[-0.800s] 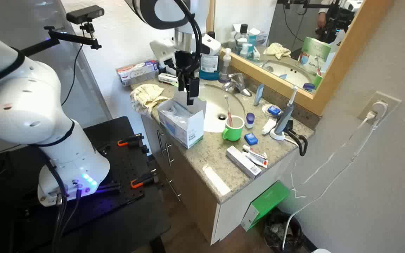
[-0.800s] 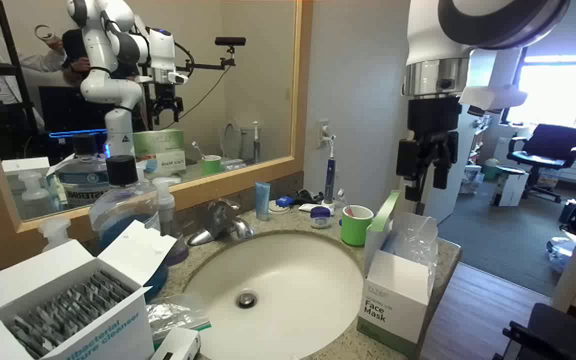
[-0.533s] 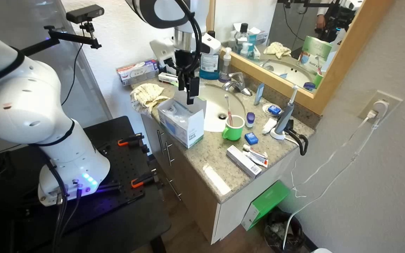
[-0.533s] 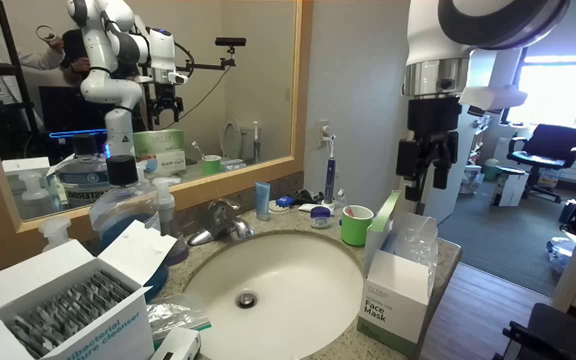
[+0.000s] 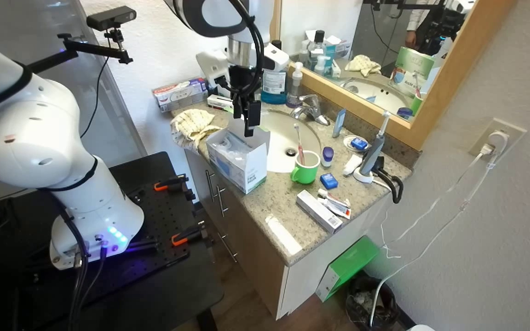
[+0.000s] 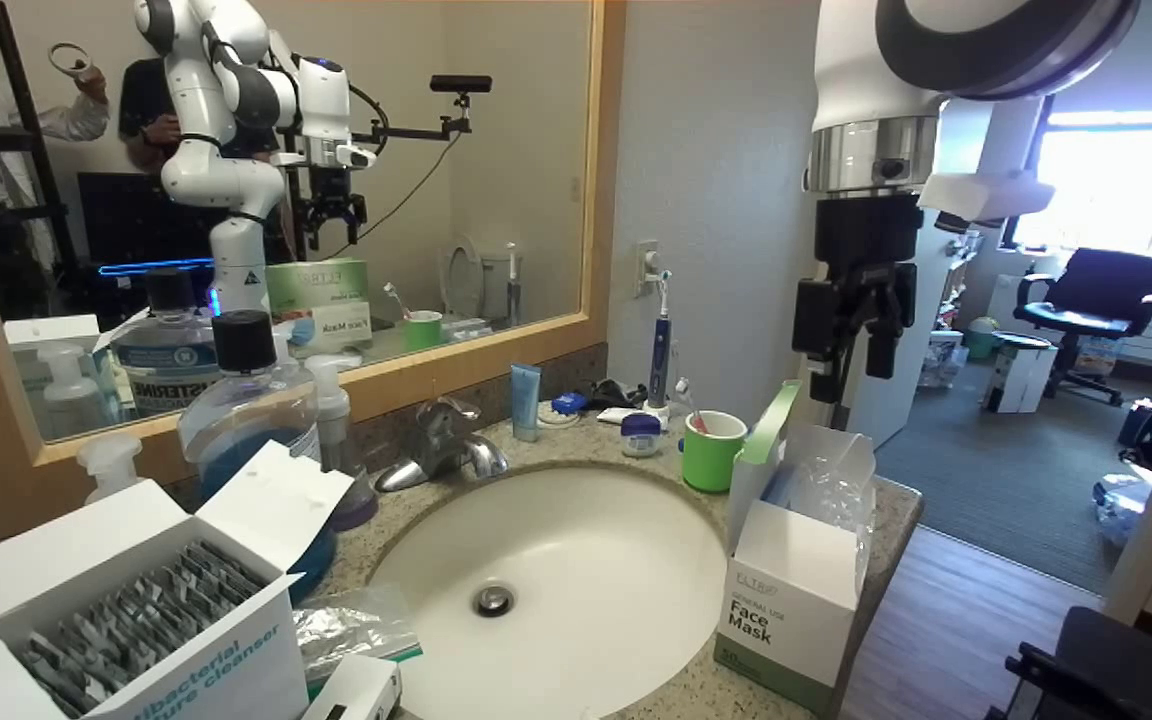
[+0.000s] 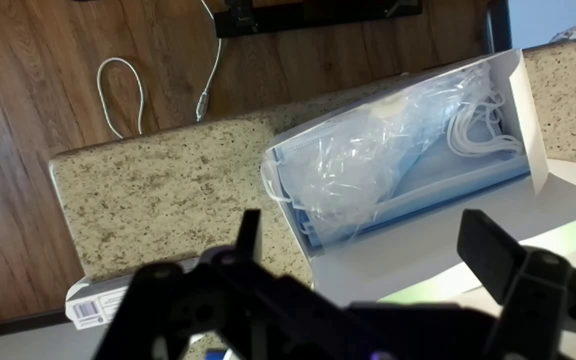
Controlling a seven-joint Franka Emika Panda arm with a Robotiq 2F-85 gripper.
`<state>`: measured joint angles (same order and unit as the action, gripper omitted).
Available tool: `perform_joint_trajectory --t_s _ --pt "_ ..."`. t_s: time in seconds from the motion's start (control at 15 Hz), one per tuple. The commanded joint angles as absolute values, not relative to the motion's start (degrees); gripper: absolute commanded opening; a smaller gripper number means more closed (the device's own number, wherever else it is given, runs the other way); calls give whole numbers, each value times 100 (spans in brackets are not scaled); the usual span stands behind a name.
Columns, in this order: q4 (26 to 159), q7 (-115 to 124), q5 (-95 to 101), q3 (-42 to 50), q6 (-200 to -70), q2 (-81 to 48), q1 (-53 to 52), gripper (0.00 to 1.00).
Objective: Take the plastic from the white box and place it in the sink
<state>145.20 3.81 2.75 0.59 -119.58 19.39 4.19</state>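
Biggest thing you've got here is the white robot arm (image 5: 39, 138), stretched out over the speckled desk (image 5: 269, 202). Next down is the wood-framed mirror (image 6: 516, 150) on the wall behind, then the oval sink (image 6: 596, 540) set into the desk.

After that, your white box (image 6: 786, 650), the one with Face Mask printed on it. It's upright on the desk just beside the sink, top open, with a green-edged flap (image 6: 766, 430) sticking up on the sink side. In both exterior views your jaws hang right over it, and your wrist view has them wide apart. Can't tell if a tip is brushing that flap, tbh.

Inside the box you've got blue masks (image 7: 453, 172), some white loops bunched at one end, and your clear plastic (image 7: 353, 180) is in there too, crumpled on top of the masks.

Smaller stuff: a green cup (image 6: 711, 465) near the box with a tilted toothbrush (image 5: 300, 149) in it, plus a little blue case (image 5: 328, 181) just beside the cup.
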Motion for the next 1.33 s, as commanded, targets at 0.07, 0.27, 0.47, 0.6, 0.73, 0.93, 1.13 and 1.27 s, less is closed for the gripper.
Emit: perform_joint_trajectory --t_s 0.07,0.27,0.47,0.6,0.73,0.93,1.13,1.27 --pt "14655 509 217 58 -12080 2057 351 100" --pt "14809 745 -90 16 -12080 2245 261 100" --pt "15029 1048 -717 -21 -12126 2409 116 100" --pt "15240 1247 -1173 -35 -12153 2590 37 100" --pt "15457 1422 -1618 -39 -12183 2769 -7 100" --pt "15754 1507 -2201 22 -12210 3021 1 100" --pt "16015 1572 -2669 92 -12205 3307 54 100" --pt "16100 1709 -2804 82 -12157 3417 119 100"
